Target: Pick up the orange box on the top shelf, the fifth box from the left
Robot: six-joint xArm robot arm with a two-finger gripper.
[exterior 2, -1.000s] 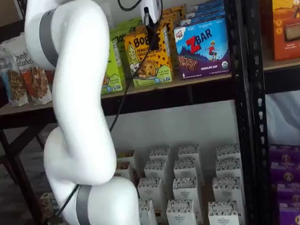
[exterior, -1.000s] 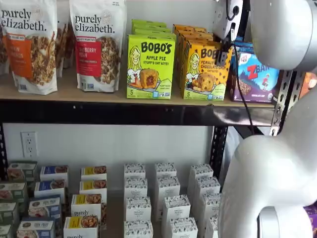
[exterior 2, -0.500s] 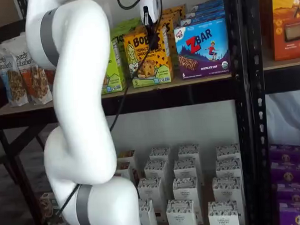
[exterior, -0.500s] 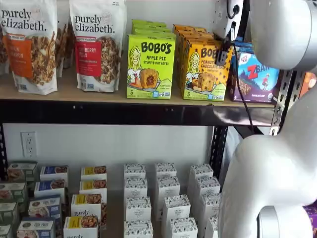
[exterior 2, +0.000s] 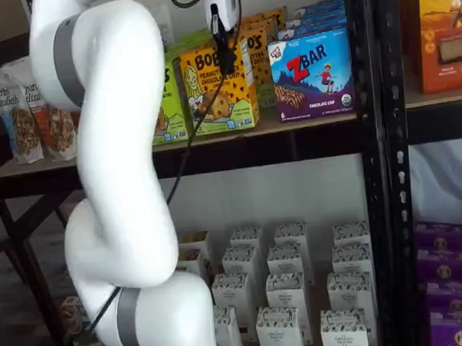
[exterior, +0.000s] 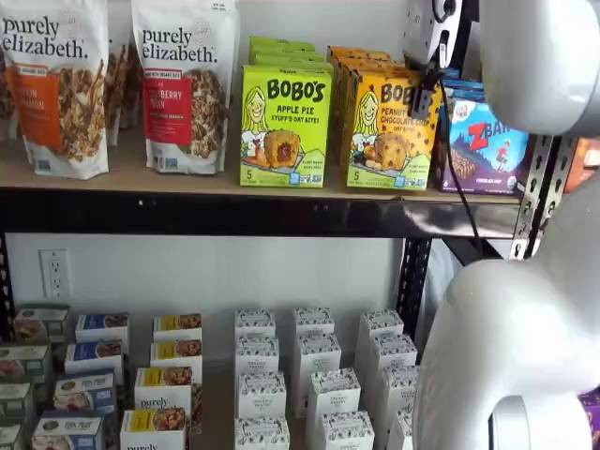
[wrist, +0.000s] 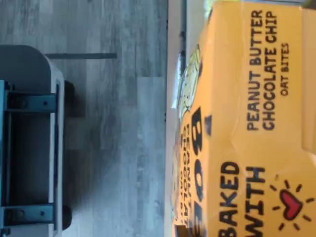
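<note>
On the top shelf (exterior: 187, 178), right of centre in one shelf view and near the middle in the other, we see the tool (exterior 2: 226, 58) apparently clenched on the orange box (exterior 2: 216, 93); next, lift it out clear.

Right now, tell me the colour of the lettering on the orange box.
Dark navy on the orange box, clearest in the wrist view.
</note>
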